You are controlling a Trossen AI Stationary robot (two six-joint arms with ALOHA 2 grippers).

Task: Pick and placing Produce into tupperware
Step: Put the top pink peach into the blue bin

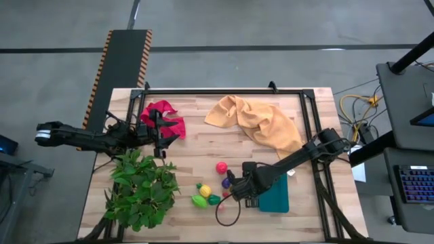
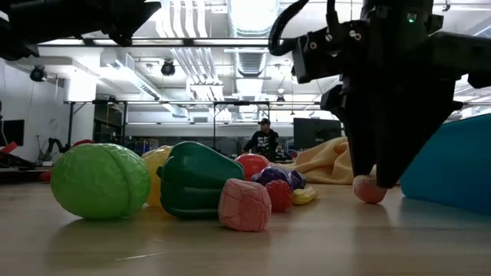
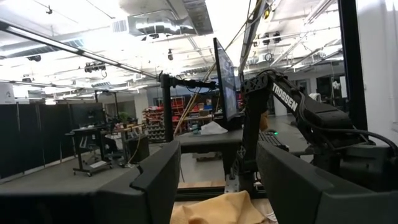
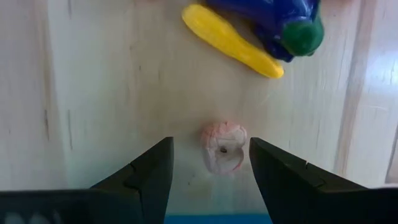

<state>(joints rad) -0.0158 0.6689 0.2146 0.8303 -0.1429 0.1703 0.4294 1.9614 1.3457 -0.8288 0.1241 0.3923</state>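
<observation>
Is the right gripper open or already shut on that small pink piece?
Open. The right gripper has its fingers either side of the pink piece, with gaps showing on both sides.

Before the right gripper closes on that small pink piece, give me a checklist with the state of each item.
1. Right gripper open: ok, its fingers stand apart.
2. Small pink piece between the fingers: ok, it sits in the gap, touching neither.
3. Neighbours clear of the grip: ok, the yellow piece and the purple piece lie apart from the pink one.
4. Tupperware in reach: ok, beside the right gripper on the table.
5. Tupperware contents: cannot tell.
6. Left gripper out of the way: ok, over the red cloth.
</observation>
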